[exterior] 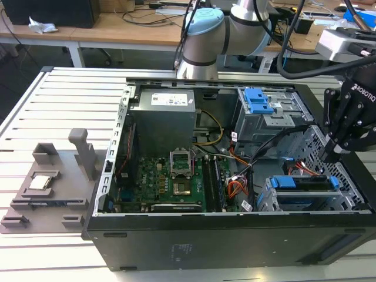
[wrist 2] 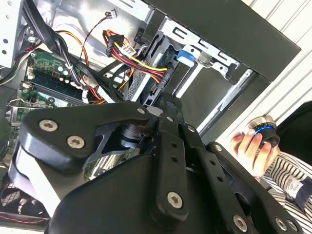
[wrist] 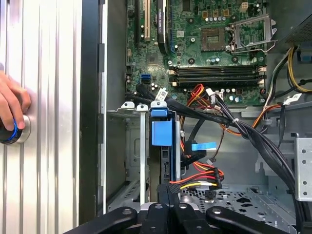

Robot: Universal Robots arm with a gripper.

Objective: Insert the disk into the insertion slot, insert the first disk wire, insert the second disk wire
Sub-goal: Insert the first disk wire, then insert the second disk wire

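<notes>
The disk (exterior: 305, 183) in its blue carrier (wrist: 162, 132) sits inside the insertion slot (exterior: 276, 200), a grey perforated cage at the case's front corner on the exterior view's right. My black gripper (exterior: 329, 156) hangs just above the disk's rear end. In both wrist views its fingers (wrist: 176, 210) stand close together, empty and clear of the black connector (wrist: 171, 187) of a red, yellow and black disk wire (wrist: 197, 183) at the disk's end. A second wire with a blue connector (wrist: 203, 145) lies loose beside the disk. The gripper (wrist 2: 165, 103) is clear of the same wire bundle (wrist 2: 141, 61).
The larger grey bay with a blue latch (exterior: 258, 100) stands behind the slot. Black cable bundles (wrist: 243, 131) cross next to the cage, by the motherboard (exterior: 176, 182). A person's hand (wrist: 9, 105) rests on a blue-ringed button (wrist 2: 263, 131) on the table outside the case.
</notes>
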